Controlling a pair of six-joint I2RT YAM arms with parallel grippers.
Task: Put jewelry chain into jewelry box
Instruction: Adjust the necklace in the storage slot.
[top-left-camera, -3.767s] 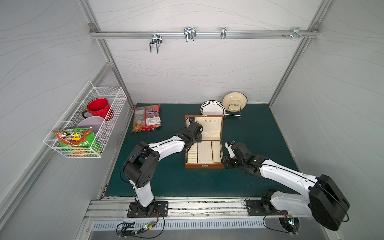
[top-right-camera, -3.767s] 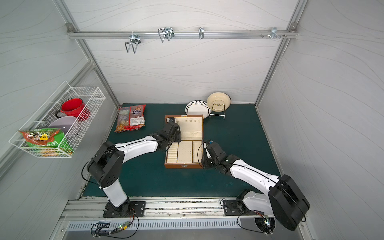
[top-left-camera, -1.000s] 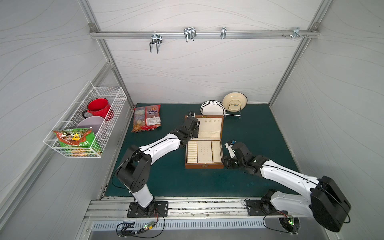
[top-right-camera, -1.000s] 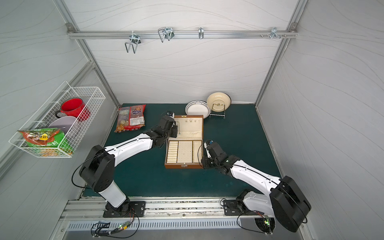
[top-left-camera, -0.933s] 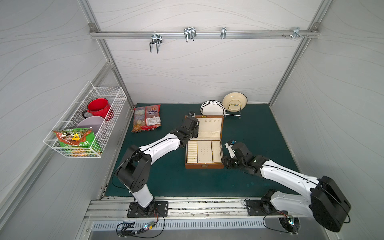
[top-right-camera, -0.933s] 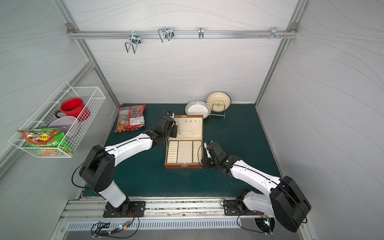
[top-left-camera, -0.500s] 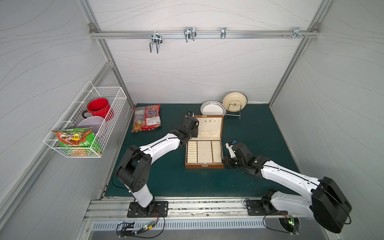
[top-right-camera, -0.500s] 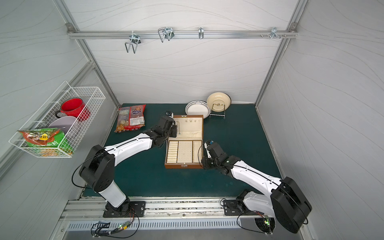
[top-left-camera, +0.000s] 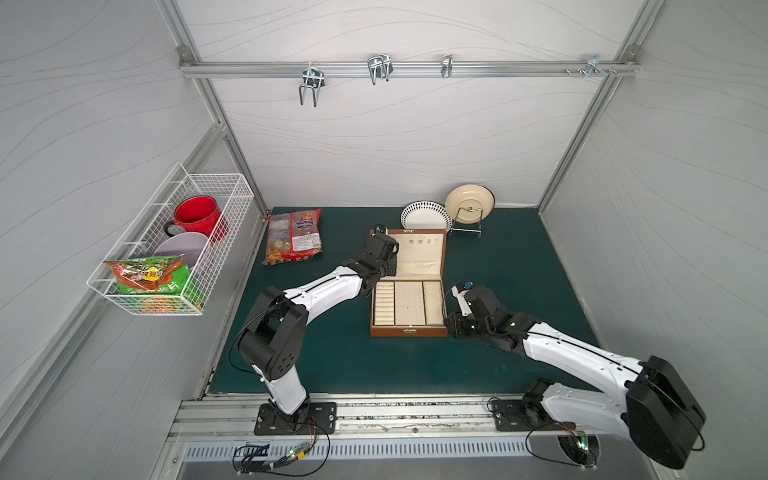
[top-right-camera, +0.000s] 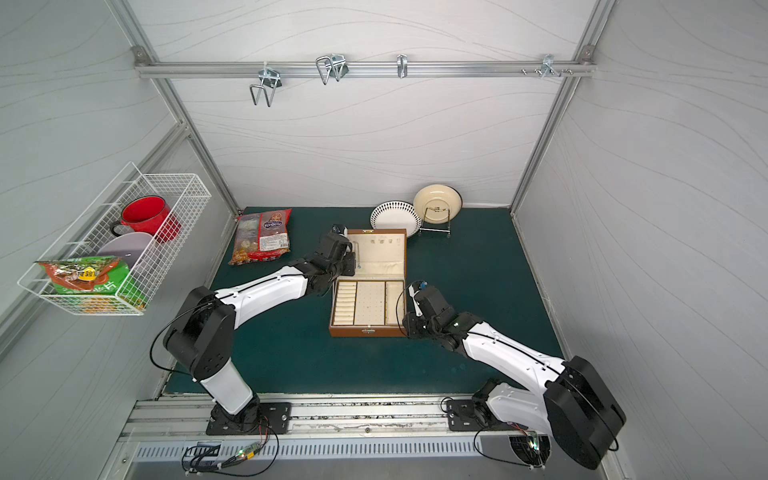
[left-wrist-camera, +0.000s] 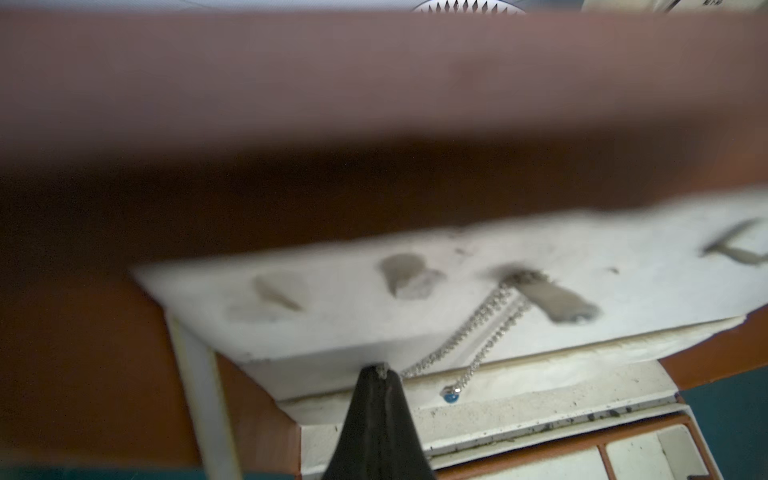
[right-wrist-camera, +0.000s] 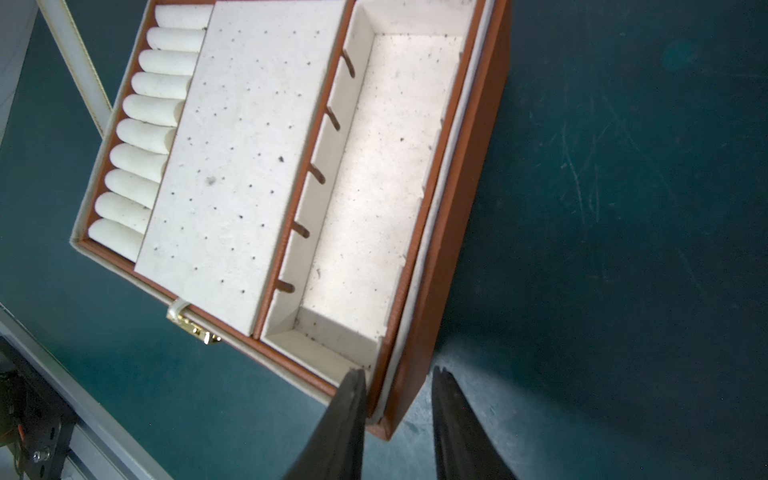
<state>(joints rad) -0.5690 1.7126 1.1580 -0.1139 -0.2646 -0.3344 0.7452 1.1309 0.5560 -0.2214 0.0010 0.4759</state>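
Left fingers (left-wrist-camera: 380, 376) are pinching shut on the jewelry chain (left-wrist-camera: 461, 330), which is draping from them over a lid hook (left-wrist-camera: 557, 302); right fingers (right-wrist-camera: 351, 403) are narrowly clamping the jewelry box (right-wrist-camera: 451, 199) corner wall between them.

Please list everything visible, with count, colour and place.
jewelry box: 1, brown, open, mat centre
jewelry chain: 1, silvery, on lid hook
snack packet: 1, red, mat back-left
patterned plate: 1, white-black, behind box
cream plate: 1, propped at back
wire basket: 1, white, left wall
mug: 1, red, in basket
grey plate: 1, in basket
green packet: 1, in basket
hooks: 4, metal, back rail
left gripper: 1, black, shut on chain
right gripper: 1, black, gripping box wall
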